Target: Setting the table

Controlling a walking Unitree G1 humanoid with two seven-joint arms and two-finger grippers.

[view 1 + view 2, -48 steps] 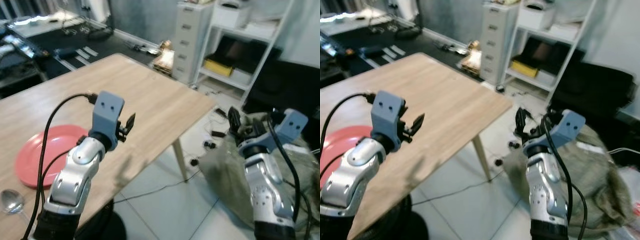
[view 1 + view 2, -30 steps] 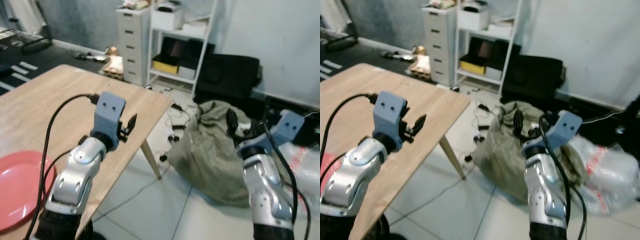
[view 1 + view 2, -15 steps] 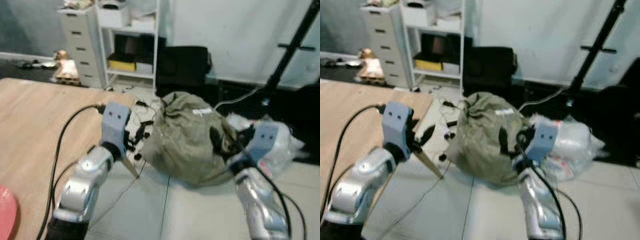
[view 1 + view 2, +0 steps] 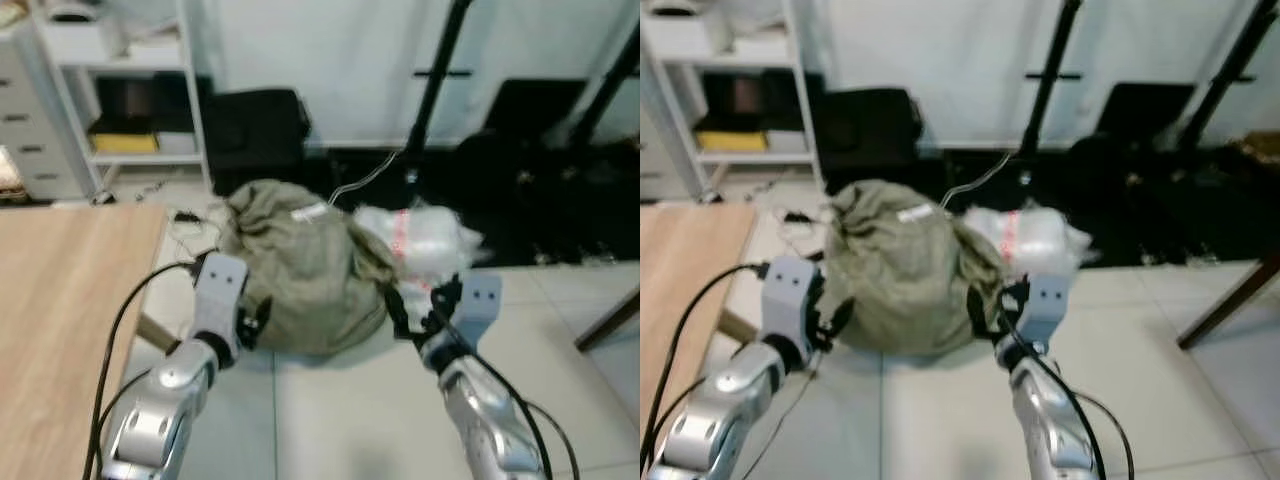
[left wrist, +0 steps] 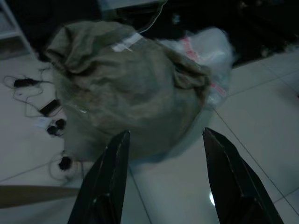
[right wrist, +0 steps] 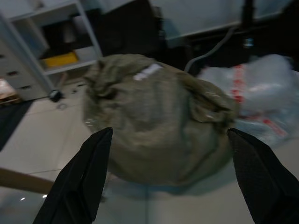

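A: What are the arms doing, nearest first?

B: Both are being held up in front of the body; the left tool (image 4: 252, 325) is hanging at about 7 o'clock with its black fingers parted and nothing between them; the right tool (image 4: 415, 310) is sitting at about 5 o'clock, its fingers spread wide and likewise carrying nothing.

A: And the surface?

B: Its wooden corner (image 4: 70, 300) is showing at 9 o'clock, bare as far as it is in sight; no plate, spoon or other table things are showing on that part, so I cannot tell where they are lying.

A: What is lying beyond the tools?

B: A lumpy olive sack (image 4: 295, 265) is slumping on the tiled floor (image 4: 350, 410) near the centre, just past both tools; a clear plastic bag (image 4: 415, 235) is leaning against it toward 1 o'clock; some loose cables (image 5: 51, 126) are trailing on the tiles beside the sack; farther off, a white shelf unit (image 4: 120, 100) is standing at 10 o'clock, a black tripod pole (image 4: 435, 75) at 12.

A: So how far along is the table-setting?

B: Hard to judge; with both tools carrying nothing, my guess is that something is being looked for, and most of the laying is left to do.
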